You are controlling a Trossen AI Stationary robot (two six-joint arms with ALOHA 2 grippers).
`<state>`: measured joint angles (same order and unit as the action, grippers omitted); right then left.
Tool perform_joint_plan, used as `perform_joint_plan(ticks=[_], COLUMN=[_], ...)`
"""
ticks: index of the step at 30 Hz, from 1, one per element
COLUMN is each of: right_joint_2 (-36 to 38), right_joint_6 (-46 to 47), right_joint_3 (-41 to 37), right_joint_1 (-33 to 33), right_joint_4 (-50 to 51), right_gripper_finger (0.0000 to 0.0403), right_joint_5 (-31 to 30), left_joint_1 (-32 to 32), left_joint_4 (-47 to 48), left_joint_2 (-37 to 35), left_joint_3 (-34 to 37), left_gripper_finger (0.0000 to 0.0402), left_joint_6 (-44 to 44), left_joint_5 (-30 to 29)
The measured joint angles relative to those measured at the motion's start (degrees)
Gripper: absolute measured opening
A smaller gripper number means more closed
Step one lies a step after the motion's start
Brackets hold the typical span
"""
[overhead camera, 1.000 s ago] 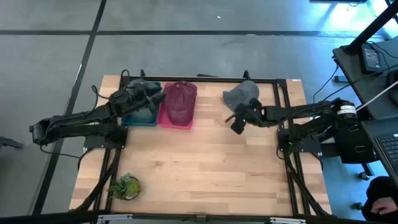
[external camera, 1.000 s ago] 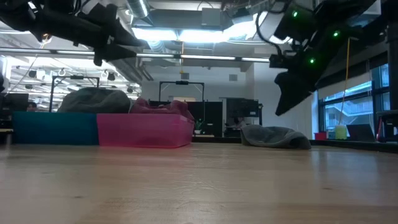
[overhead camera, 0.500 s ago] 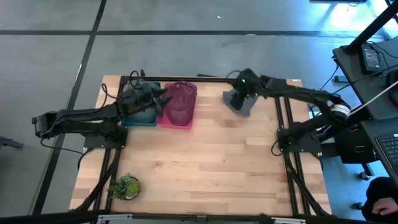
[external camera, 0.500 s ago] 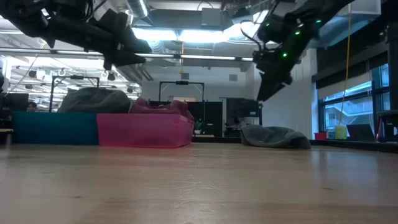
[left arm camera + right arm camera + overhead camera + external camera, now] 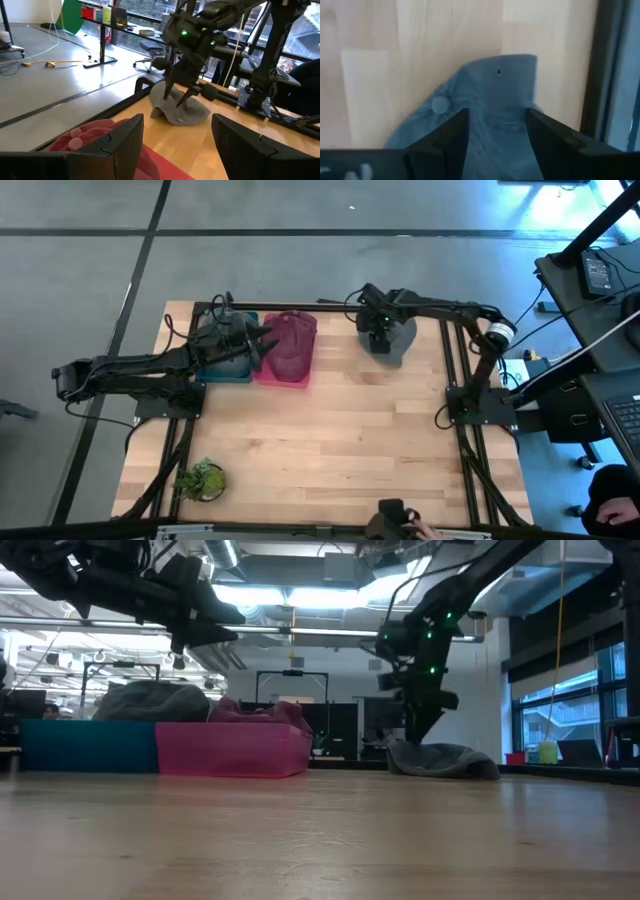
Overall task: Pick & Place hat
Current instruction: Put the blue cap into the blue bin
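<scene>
The grey cap (image 5: pixel 394 338) lies on the wooden table (image 5: pixel 330 450) at its far right, just right of the pink bin (image 5: pixel 284 358). The right gripper (image 5: pixel 376 330) hangs directly over the cap with fingers spread apart, tips seemingly at the fabric. The left gripper (image 5: pixel 256 343), fingers also parted, hovers above the teal bin (image 5: pixel 226 366) and pink bin.

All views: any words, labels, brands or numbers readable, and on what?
None can be read.
Grey hat: no logo or lettering shows in any view.
Pink bin and teal bin: plain walls, no label.
Right wrist view, bottom corner: pale marks on the gripper body, too blurred to read.
Bottles and boxes on the room's shelves in the left wrist view: too small to read.
</scene>
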<state>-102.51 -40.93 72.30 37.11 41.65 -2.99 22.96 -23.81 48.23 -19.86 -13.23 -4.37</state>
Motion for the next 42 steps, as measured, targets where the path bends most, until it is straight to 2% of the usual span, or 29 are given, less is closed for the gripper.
perform_joint_plan(ticks=[5, 10, 16, 21, 27, 31, 36, 42], right_joint_2=[-3.41, -3.81, -3.81, -3.78, -4.2, -4.78, -4.79, -4.8], right_joint_6=[-2.32, -3.42, -8.72, -9.25, -7.77, -6.95, -7.08, -6.49], right_joint_3=[0.06, 0.06, 0.06, 0.06, 0.06, 0.06, 0.06, 0.06], right_joint_1=[0.51, 0.56, 0.54, 0.54, 1.82, 2.13, 2.13, 2.13], right_joint_4=[-0.93, -4.66, -7.58, -7.05, -6.49, -7.67, -10.28, -9.79], right_gripper_finger=[0.0194, 0.0194, 0.0194, 0.0194, 0.0194, 0.019, 0.0146, 0.0043], right_joint_5=[-0.68, -2.54, -8.93, -8.91, -5.13, -5.51, -5.4, -4.93], left_joint_1=[0.0, 0.0, 0.0, 0.0, 0.0, 0.0, 0.0, 0.0], left_joint_4=[0.02, 0.02, 0.02, 0.33, 1.07, 1.07, 1.16, 1.18], left_joint_2=[0.0, 0.0, 0.0, 0.0, 0.0, 0.0, 0.0, 0.0], left_joint_3=[0.0, 0.0, 0.0, 0.0, 0.0, 0.0, 0.0, 0.0], left_gripper_finger=[0.0228, 0.0229, 0.0229, 0.0229, 0.023, 0.0228, 0.0232, 0.023], left_joint_6=[0.02, 0.13, 0.5, 0.52, 0.52, 0.52, 0.52, 0.52], left_joint_5=[0.01, 0.01, 0.01, 0.01, -0.01, -0.01, -0.01, -0.03])
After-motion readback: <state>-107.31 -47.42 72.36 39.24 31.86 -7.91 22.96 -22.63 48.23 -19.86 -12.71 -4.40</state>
